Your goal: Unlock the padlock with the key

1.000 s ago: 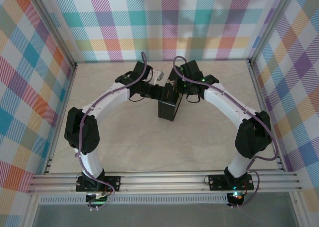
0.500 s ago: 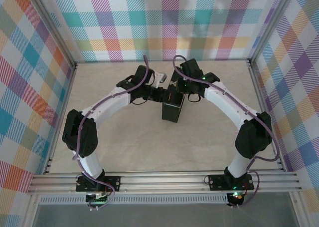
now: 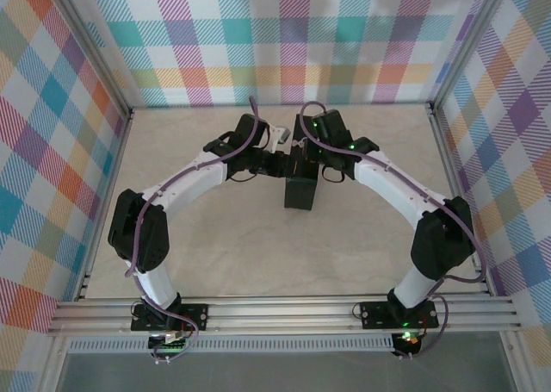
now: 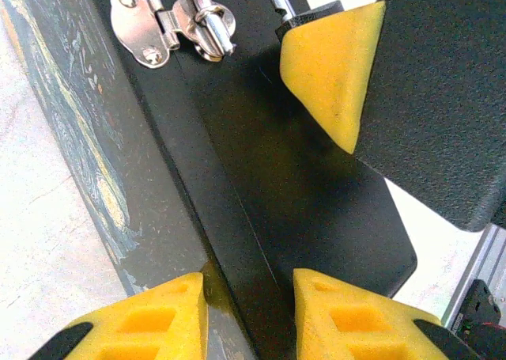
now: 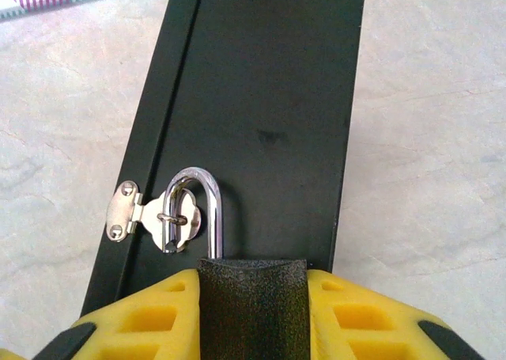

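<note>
Right gripper [image 5: 251, 279] clamped on the padlock [image 5: 237, 267]: my yellow fingers [image 5: 142, 320] pinch its dark, textured body from both sides, while its silvery shackle loops up through the staple of the hasp [image 5: 146, 214] on the black front face of the box [image 5: 269, 83]. The box sits near the far middle of the pale marbled table [image 5: 427, 138], between my two wrists. My left gripper [image 4: 247, 285] points at that same black face, its fingers [image 4: 150, 320] standing apart with only the box's seam showing in the gap. The blue-and-yellow painted lid [image 4: 71, 138] runs along its left. Whether those fingertips touch the box, I cannot tell.
</note>
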